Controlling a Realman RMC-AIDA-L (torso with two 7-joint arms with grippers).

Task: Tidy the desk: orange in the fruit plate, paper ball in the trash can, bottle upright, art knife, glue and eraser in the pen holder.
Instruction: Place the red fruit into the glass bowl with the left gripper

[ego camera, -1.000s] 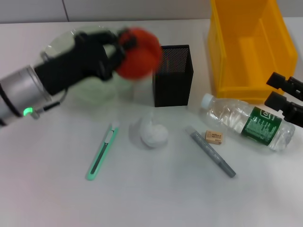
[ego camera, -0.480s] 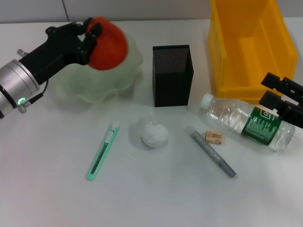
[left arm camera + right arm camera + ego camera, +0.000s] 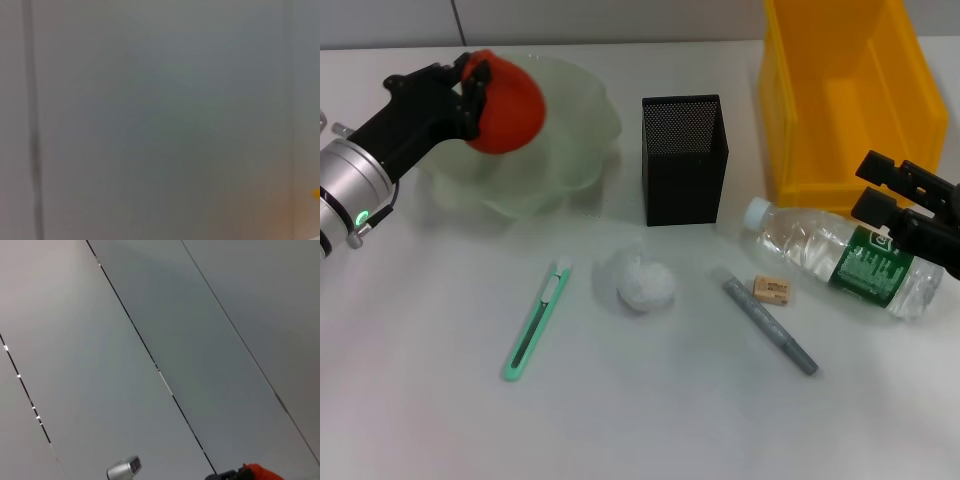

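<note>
White desk top (image 3: 650,420) carries everything, seen from the head view. Nearest lie the art knife (image 3: 534,322) at seven o'clock, the paper ball (image 3: 644,284) at centre and the glue (image 3: 769,322) at five. The eraser (image 3: 772,290) sits just beside the fallen bottle (image 3: 840,258), where the right gripper (image 3: 886,189) hangs with jaws parted, empty. Farther off, at ten o'clock, the left gripper (image 3: 472,88) clamps the orange (image 3: 502,100) above the fruit plate (image 3: 575,130). Firm, round and likely to roll, it is pinched by its narrow top end.
</note>
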